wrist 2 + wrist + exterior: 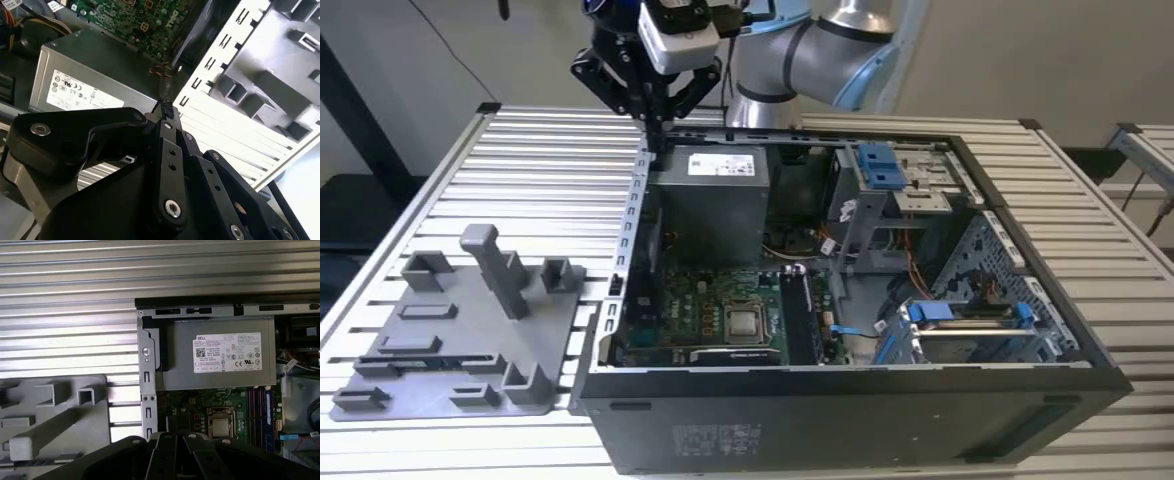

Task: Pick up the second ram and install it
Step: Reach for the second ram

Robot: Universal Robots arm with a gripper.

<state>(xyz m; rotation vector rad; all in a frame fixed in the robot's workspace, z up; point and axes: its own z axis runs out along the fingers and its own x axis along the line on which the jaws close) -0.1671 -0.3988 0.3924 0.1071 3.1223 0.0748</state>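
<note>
**Tool shut over case edge, ram in tray**

The tool (654,122) hangs over the far edge of the open computer case (854,400), just above the corner of the power supply (714,195). In the second wrist view its fingers are pressed together at the tips, with nothing visible between them. The ram (411,344), a thin dark stick, lies flat in the grey tray (480,335) on the bench (534,150). The tray is on the exterior view's left of the case, well apart from the tool.

A robotics lab: slatted metal bench (534,150), opened computer case (854,395) (grey tray (474,335) beside)
</note>
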